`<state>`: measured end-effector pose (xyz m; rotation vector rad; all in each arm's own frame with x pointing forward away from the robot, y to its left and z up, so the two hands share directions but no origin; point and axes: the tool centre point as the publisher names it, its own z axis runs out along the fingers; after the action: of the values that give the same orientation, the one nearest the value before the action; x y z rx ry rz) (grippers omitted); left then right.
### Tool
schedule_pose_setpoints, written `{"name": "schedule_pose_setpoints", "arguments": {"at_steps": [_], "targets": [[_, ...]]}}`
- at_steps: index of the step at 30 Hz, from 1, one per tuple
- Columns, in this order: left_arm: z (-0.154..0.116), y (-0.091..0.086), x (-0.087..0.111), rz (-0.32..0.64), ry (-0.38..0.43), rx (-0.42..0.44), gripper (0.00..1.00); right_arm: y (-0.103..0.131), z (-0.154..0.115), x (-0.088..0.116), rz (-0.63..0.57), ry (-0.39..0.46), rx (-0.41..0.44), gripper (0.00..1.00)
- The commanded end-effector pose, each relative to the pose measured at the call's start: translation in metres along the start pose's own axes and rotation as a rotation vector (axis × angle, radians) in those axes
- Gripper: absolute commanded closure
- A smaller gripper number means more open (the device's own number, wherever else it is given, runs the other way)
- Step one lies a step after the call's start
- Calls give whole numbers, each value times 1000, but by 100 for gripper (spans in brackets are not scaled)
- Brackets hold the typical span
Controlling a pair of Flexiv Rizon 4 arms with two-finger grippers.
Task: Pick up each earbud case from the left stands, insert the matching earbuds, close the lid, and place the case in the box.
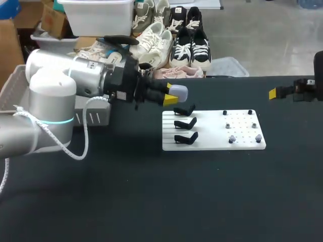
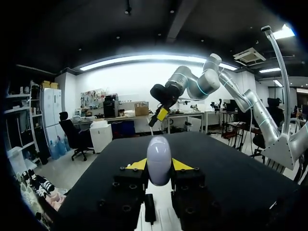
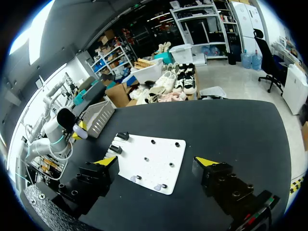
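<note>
Left of the white board (image 1: 212,132), a grey box (image 3: 98,118) sits on the dark surface (image 1: 126,201), partly behind the left arm. The left claw (image 1: 172,97) hangs over the board's far left corner. Its yellow tips press both sides of a pale lilac earbud case (image 1: 179,92), held clear of the board. Whether the lid is open cannot be told.

On the board's left half, three black stands (image 1: 185,123) are bare. On its right half, small pale earbuds (image 1: 232,138) lie among black pegs (image 1: 250,112). Well right of the board, the right claw (image 3: 157,161) hovers with its fingers spread wide, holding nothing.

Loading the case probably goes best if the left claw holds it level, opening toward the board's right half, while the right claw brings the earbuds one at a time. The pegs stand near the earbuds and could catch a finger. The stands under the case leave little room to lower it.
</note>
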<state>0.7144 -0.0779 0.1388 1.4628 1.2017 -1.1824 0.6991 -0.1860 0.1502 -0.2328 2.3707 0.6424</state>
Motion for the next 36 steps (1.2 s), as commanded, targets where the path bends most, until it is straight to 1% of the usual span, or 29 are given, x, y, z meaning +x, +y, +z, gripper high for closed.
{"name": "schedule_pose_setpoints", "arguments": {"at_steps": [1,5,7,36], "targets": [[4,-27,-5,-12,-6,-199,100,-1,1,0,-1,1,-3,0],[7,-33,-9,-37,-6,-237,100,-1,1,0,-1,1,-3,0],[6,-34,-13,-42,6,-240,100,-1,1,0,-1,1,-3,0],[6,-34,-13,-42,6,-240,100,-1,1,0,-1,1,-3,0]]}}
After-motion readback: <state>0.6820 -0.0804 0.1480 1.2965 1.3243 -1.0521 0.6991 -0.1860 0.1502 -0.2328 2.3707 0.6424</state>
